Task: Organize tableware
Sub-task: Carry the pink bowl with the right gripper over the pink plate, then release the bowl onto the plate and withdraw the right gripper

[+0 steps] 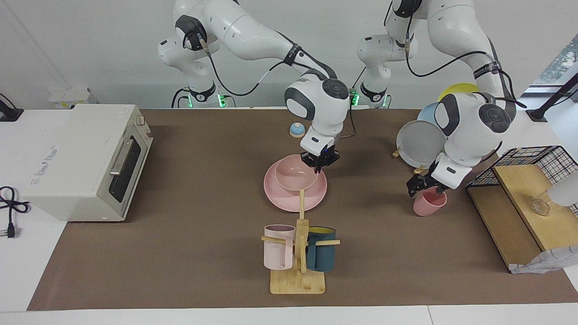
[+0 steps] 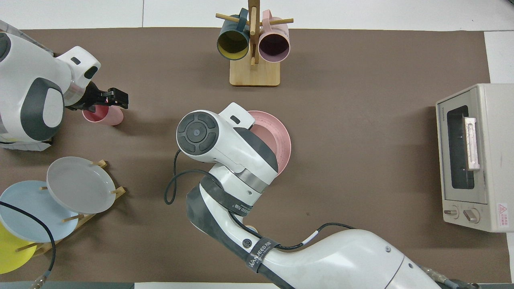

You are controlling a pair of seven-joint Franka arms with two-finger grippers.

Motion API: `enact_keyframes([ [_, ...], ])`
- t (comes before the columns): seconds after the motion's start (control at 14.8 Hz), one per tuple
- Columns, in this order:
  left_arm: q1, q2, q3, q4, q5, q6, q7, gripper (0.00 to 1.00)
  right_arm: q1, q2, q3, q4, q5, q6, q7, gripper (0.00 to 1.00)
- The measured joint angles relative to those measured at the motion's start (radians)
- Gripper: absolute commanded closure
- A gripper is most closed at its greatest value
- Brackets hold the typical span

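Brown matting covers the long table [image 1: 180,253], white tabletop showing at its edges and a pale wall rising past the robots. Taking the wide matte pink plate [image 1: 289,202] at mid-table as the mark: the cream metal toaster oven [image 1: 86,160] sits toward the right arm's end from it, the wooden shelf with a black wire basket [image 1: 519,198] toward the left arm's end. A wooden rack of grey, blue and yellow plates [image 2: 76,188] stands nearer the robots than the plate, toward the left arm's end. The wooden mug tree [image 1: 298,266], with its pale pink and dark teal mugs, stands farther from the robots. On the plate rests the round pink bowl [image 1: 293,174]; the right gripper [image 1: 319,161] is at its rim (jaws: I cannot tell). The left gripper [image 1: 422,185] is open above the small tapered pink cup [image 1: 429,203], which sits tilted, well apart from the plate toward the left arm's end.
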Motion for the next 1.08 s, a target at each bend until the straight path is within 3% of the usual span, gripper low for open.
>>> enact_keyframes([
  [0.07,0.000,0.005,0.000,-0.001,0.004,0.001,0.000,0.00,-0.014,-0.011,-0.001,0.020,0.000,-0.014,0.000,0.00],
  [0.14,-0.001,0.010,0.000,-0.002,0.013,0.004,0.000,0.11,-0.039,-0.031,-0.001,0.035,0.000,-0.030,-0.016,0.00],
  [0.27,-0.001,0.019,0.000,-0.005,0.021,0.014,0.000,0.65,-0.110,-0.086,-0.001,0.042,0.011,-0.078,-0.098,0.00],
  [0.34,-0.001,0.024,0.000,-0.007,0.024,0.017,0.000,0.86,-0.150,-0.113,-0.001,0.042,0.023,-0.107,-0.141,0.00],
  [0.41,-0.001,0.027,0.000,-0.008,0.026,0.020,0.000,1.00,-0.194,-0.143,-0.001,0.037,0.038,-0.141,-0.193,0.00],
  [0.61,-0.001,0.028,0.000,-0.010,0.027,0.023,0.000,1.00,-0.311,-0.240,-0.008,0.004,0.079,-0.251,-0.352,0.00],
  [0.74,-0.001,0.028,0.000,-0.009,0.028,0.025,0.000,1.00,-0.343,-0.307,-0.057,-0.013,0.097,-0.339,-0.453,0.00],
  [0.95,-0.003,0.026,-0.004,0.031,0.029,0.000,0.000,1.00,-0.340,-0.394,-0.239,-0.031,0.186,-0.420,-0.630,0.00],
  [1.08,-0.016,0.024,-0.010,0.117,0.028,-0.104,-0.022,1.00,-0.344,-0.437,-0.355,-0.054,0.225,-0.463,-0.747,0.00],
])
